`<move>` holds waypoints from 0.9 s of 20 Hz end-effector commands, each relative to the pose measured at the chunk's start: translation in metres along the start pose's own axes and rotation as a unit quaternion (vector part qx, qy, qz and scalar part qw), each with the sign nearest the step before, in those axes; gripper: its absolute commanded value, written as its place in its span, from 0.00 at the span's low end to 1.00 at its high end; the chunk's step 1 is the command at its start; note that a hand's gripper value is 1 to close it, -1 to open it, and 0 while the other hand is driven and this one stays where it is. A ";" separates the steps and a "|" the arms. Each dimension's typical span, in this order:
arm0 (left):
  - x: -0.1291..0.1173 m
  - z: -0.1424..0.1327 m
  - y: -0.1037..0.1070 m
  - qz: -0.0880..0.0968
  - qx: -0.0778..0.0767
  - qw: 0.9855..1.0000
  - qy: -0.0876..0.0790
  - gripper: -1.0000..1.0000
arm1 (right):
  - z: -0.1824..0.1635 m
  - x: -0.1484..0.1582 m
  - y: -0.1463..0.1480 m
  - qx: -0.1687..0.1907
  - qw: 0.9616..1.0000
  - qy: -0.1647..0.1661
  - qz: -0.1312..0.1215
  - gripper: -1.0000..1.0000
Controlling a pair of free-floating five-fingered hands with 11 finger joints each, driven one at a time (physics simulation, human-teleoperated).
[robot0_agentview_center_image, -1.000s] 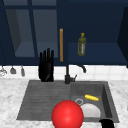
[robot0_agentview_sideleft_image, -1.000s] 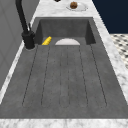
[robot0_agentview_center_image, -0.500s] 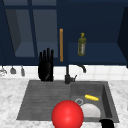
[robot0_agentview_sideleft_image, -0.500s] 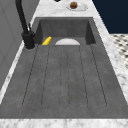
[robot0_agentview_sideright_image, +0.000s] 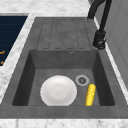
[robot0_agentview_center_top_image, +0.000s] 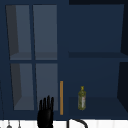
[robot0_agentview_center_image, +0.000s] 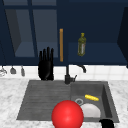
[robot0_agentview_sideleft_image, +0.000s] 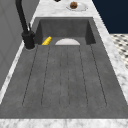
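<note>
My left hand point(robot0_agentview_center_image: 45, 65) floats upright above the back left of the sink, fingers straight and pointing up, holding nothing; it also rises into the upper view point(robot0_agentview_center_top_image: 45, 113) before the glass cabinet door. Part of my right hand point(robot0_agentview_center_image: 107, 123) shows at the bottom edge, by the sink's front right corner. A red ball point(robot0_agentview_center_image: 67, 115) sits in front of the sink's near rim. In the basin lie a white plate point(robot0_agentview_sideright_image: 58, 90) and a yellow corn cob point(robot0_agentview_sideright_image: 90, 94) beside the drain point(robot0_agentview_sideright_image: 82, 80).
A black faucet point(robot0_agentview_center_image: 67, 75) stands behind the basin, with a ribbed drainboard point(robot0_agentview_sideleft_image: 65, 75) to its left. An olive bottle point(robot0_agentview_center_image: 81, 45) stands on the open shelf beside the cabinet's wooden handle point(robot0_agentview_center_image: 61, 45). A small plate with a brown item point(robot0_agentview_sideleft_image: 74, 5) rests on the far counter.
</note>
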 end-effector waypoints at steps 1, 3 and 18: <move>0.000 0.000 0.000 -0.033 0.069 0.997 0.012 0.00 | 0.000 0.000 0.000 0.000 1.000 0.000 0.000 0.50; 0.000 0.000 0.000 -0.036 0.070 0.997 0.013 0.00 | 0.000 0.000 0.000 0.000 1.000 0.000 0.000 0.50; 0.000 -0.003 0.001 -0.041 0.083 0.996 0.013 0.00 | 0.000 0.000 0.000 0.000 1.000 0.000 0.000 0.50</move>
